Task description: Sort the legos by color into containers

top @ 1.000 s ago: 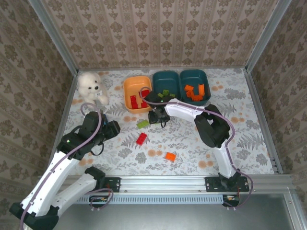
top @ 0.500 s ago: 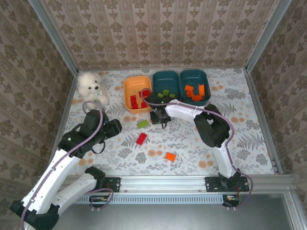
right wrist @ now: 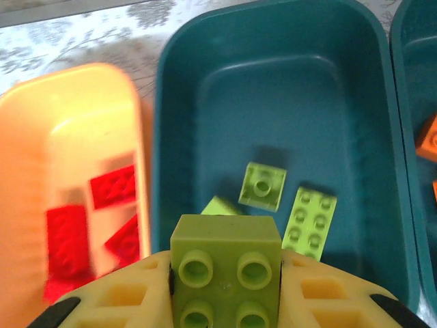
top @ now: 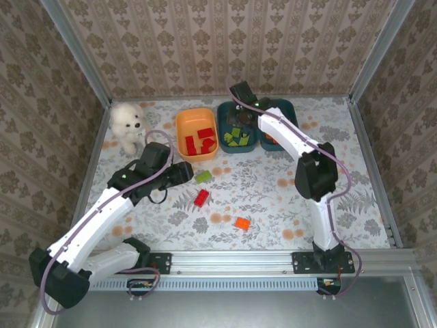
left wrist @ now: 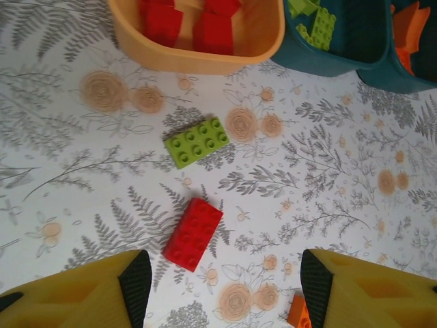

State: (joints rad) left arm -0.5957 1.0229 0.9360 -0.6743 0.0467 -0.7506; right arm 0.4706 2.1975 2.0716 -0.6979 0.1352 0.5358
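Right fingers (right wrist: 147, 290) clamp a lime brick (right wrist: 225, 270) above the middle teal tub (right wrist: 273, 89); left fingers (left wrist: 133, 281), spread wide and empty, above a red brick (left wrist: 193, 234).

Both arms were built of smooth white links joined by black joint housings. A purple-grey cable trailed along the left arm (top: 95, 219) at lower left and along the right arm (top: 283, 133) at upper right. The left gripper (left wrist: 223, 283) had bright yellow fingers (left wrist: 75, 297) with black inner pads. The right gripper (right wrist: 225, 294) had paler yellow fingers (right wrist: 116, 295) with moulded recesses.
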